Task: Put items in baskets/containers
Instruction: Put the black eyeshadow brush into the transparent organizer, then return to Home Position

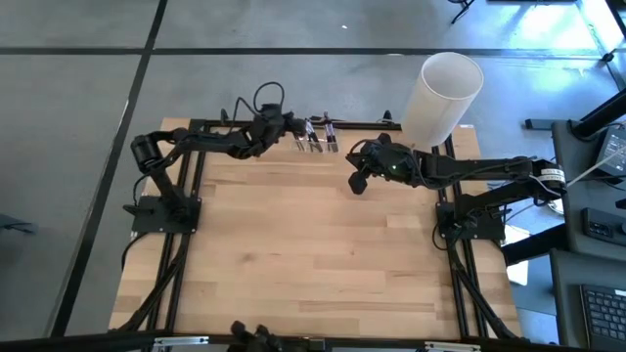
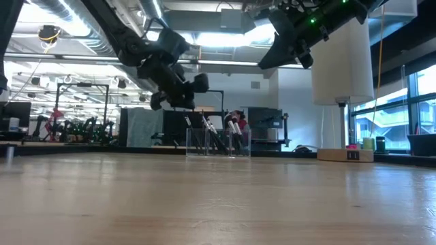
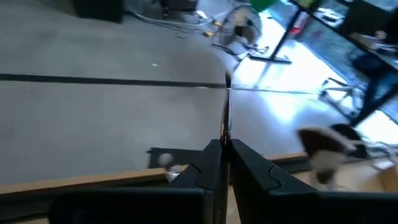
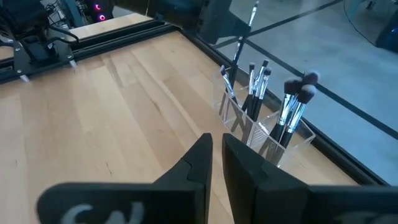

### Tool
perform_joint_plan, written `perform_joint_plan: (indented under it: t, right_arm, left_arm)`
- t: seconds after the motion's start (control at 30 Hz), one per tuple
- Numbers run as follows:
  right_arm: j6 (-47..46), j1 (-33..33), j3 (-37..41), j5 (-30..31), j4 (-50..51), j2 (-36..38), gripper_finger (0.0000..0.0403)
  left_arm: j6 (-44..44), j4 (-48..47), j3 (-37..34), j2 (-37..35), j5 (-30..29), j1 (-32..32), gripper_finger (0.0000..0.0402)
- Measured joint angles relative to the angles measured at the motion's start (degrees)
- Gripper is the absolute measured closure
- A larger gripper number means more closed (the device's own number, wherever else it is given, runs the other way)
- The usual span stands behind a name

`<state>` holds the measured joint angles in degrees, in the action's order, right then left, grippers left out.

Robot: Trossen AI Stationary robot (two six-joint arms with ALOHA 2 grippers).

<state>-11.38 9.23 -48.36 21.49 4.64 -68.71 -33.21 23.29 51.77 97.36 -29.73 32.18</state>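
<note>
A low clear holder stands at the table's far edge with several dark-handled makeup brushes upright in its compartments; it also shows in the high view and the low view. My left gripper hovers just above the holder's left end, shut on one thin brush. My right gripper hangs raised over the table, right of and nearer than the holder, shut and holding nothing. My left gripper pinches a thin brush by its shaft between its two fingers, and the brush runs on past the fingertips. The brush is lifted and steeply tilted over the holder's left compartment. I cannot tell whether its lower end touches the holder.
A tall white cylinder on a tan base stands at the far right corner, behind my right arm. Black frame rails run along the table's left, right and far edges. Bare wood spreads from the middle toward the near edge.
</note>
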Motion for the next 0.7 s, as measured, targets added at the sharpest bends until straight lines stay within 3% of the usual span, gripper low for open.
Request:
perform_joint_plan:
  t: [0.2, 0.4, 0.57, 0.7]
  right_arm:
    - [0.0, 0.0, 0.0, 0.0, 0.0, 0.0, 0.0366]
    - [0.0, 0.0, 0.0, 0.0, -0.1, 0.0, 0.0366]
    - [2.5, 0.0, 0.0, 0.0, -2.8, 0.0, 0.0366]
    - [4.3, 0.0, 0.0, 0.0, -5.5, 0.0, 0.0366]
  left_arm:
    - [-2.9, -2.6, 0.0, 0.0, -1.3, 0.0, 0.0348]
    - [-3.2, -2.5, 0.0, 0.0, 2.4, 0.0, 0.0295]
    - [3.3, -4.8, 0.0, -1.9, 9.6, 0.0, 0.0256]
    - [10.0, -12.7, 0.0, -8.3, 11.4, -1.0, 0.0243]
